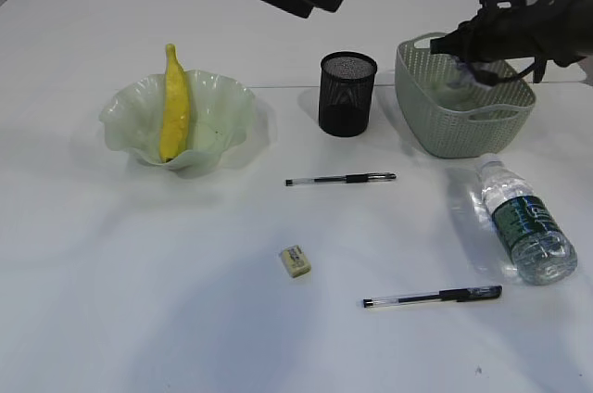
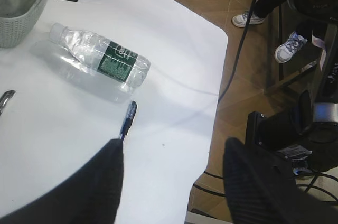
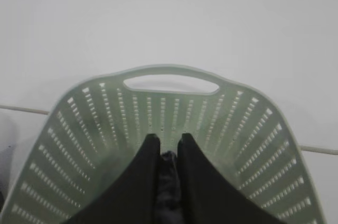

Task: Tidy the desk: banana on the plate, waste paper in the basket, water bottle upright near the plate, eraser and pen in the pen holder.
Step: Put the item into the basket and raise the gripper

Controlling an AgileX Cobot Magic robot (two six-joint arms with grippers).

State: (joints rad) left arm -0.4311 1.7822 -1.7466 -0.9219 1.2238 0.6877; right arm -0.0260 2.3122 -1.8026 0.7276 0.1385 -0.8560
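Two pens (image 1: 340, 179) and the eraser (image 1: 295, 260) lie loose on the counter (image 1: 139, 272); the water bottle (image 1: 526, 232) lies flat, likely slippery, best gripped mid-label. The right pincer (image 3: 166, 142) hovers nearly shut inside the basket (image 1: 463, 115), seemingly holding something; the left pincer (image 2: 171, 171) gapes empty.

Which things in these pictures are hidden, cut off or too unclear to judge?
- Waste paper: not identifiable; in the right wrist view the right gripper fingers hide the gap between them and the basket floor.
- Basket interior: exterior view, near wall and arm block it.
- Near pen: left wrist view, left gripper finger covers most of it.
- Eraser print: exterior view, too small.
- Water bottle label text: too small.
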